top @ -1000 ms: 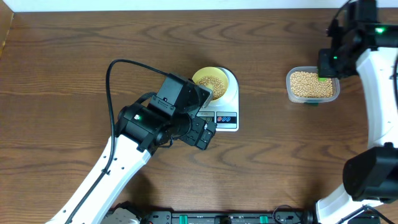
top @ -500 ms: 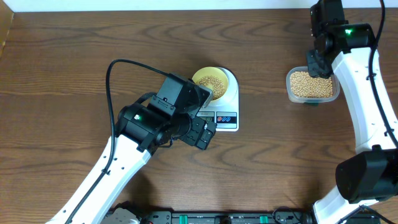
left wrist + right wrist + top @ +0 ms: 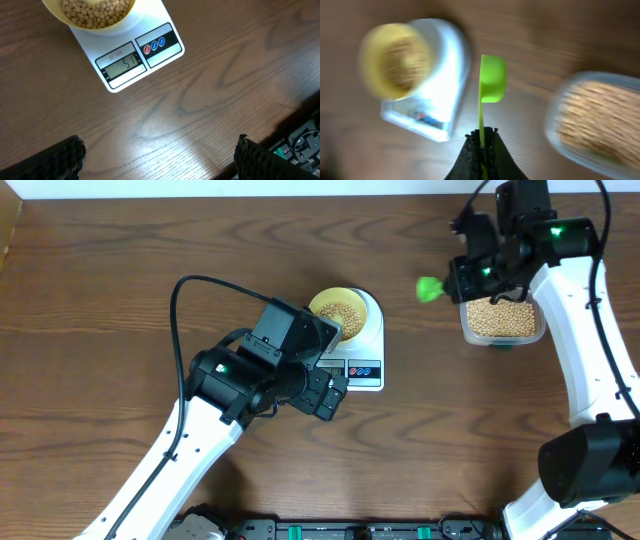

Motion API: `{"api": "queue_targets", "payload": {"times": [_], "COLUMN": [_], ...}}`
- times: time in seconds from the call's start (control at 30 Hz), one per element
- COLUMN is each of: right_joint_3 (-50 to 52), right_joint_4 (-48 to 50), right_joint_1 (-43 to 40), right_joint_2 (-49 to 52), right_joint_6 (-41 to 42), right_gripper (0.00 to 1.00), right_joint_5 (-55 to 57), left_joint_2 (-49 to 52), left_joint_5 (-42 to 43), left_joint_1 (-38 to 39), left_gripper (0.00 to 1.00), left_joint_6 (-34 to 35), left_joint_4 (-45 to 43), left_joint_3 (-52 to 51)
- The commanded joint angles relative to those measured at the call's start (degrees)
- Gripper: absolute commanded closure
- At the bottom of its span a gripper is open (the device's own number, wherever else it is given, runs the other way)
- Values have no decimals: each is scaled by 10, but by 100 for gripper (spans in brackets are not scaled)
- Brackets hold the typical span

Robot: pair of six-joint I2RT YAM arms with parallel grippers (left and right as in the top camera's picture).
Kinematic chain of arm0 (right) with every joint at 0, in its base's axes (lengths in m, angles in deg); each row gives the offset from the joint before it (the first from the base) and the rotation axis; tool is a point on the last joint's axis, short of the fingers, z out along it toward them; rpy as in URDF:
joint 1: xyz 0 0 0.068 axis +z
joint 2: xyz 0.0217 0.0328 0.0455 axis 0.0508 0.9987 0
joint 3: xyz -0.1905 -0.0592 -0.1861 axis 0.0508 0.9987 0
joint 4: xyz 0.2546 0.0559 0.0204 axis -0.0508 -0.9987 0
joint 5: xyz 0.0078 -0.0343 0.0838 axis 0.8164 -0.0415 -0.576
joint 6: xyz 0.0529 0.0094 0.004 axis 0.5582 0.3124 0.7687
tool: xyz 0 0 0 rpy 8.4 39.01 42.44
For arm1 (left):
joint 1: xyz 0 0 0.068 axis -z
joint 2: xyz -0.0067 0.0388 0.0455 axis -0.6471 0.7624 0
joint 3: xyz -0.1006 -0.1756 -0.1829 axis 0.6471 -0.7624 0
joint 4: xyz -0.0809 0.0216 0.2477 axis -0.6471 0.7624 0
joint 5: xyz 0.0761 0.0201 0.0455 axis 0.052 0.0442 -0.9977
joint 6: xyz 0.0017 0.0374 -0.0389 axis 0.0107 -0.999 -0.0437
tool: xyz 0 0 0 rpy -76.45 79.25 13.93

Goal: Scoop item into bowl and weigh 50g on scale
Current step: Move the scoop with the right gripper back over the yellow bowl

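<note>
Right jaws are clamped shut on the green scoop's (image 3: 492,80) handle, its cup ahead of them, between tub (image 3: 464,320) and bowl (image 3: 100,26). Left jaws stand wide apart and empty, facing the scale (image 3: 150,25) beyond them (evidently to show its display). The beans (image 3: 95,10) lie in the bowl.

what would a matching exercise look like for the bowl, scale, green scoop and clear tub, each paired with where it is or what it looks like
Things:
1. bowl
2. scale
3. green scoop
4. clear tub

Places or states:
A. clamped by its handle in the right gripper
B. pale yellow, sitting on the scale's platform with beans inside
C. full of beans, toward the right side of the table
D. white, flat on the table, with a display and three buttons on its front

Pairs: 1-B, 2-D, 3-A, 4-C
</note>
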Motion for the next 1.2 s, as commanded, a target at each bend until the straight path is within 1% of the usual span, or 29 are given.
{"api": "queue_targets", "payload": {"times": [0.0,0.3,0.43,0.6,0.83,1.17], "right_joint_3": [-7,-7,-7,-7,-3,2], "right_joint_4": [2,16,12,17,21,52], "right_joint_1": [15,48,61,85,109,111], "right_joint_2": [-13,0,19,30,52,84], "right_joint_6": [-38,-50,-48,-46,-29,-24], "right_gripper": [99,99,99,99,99,99], "right_joint_5": [-140,-235,-248,-245,-210,-146], "left_joint_2": [-1,-1,-1,-1,-1,-1], "left_joint_5": [5,5,5,5,5,5], "left_joint_1": [-2,-2,-2,-2,-2,-2], "left_gripper": [2,2,2,2,2,2], "left_joint_6": [1,1,1,1,1,1], "left_joint_4": [0,0,0,0,0,0], "left_joint_3": [-1,-1,-1,-1,-1,-1]}}
